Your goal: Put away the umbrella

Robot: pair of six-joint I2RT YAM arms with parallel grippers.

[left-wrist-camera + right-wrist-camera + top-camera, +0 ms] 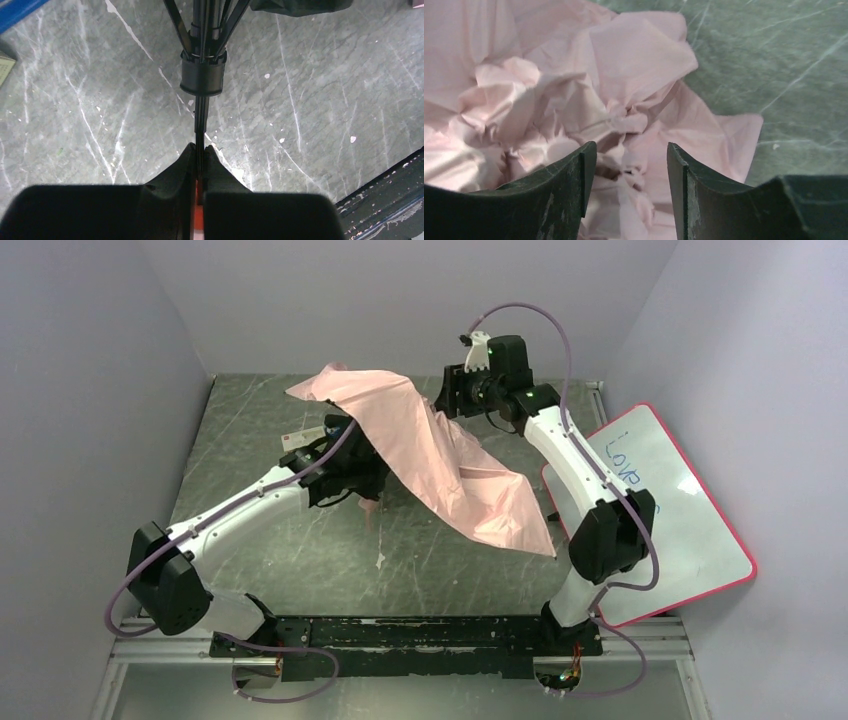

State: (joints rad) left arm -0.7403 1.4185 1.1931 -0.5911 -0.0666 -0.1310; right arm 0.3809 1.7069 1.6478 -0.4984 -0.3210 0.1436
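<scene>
As the left wrist view shows, our left gripper [200, 150] is closed on the thin black shaft [200, 117] of the umbrella [440, 465]. The shaft runs straight out from between the fingertips [216, 162]. The black runner [202, 75] with its ribs sits on the shaft just beyond them, above the table [325, 100]. From above, we see the pink canopy [385, 410] half collapsed. It is draped over this gripper and slopes down toward the right arm. Our right gripper [631, 155] has its fingers [564, 180] apart. The crumpled canopy lies between them and spreads beyond the tips and to their left. To the right of the fingers there is table. We cannot tell whether these fingers touch the canopy.
</scene>
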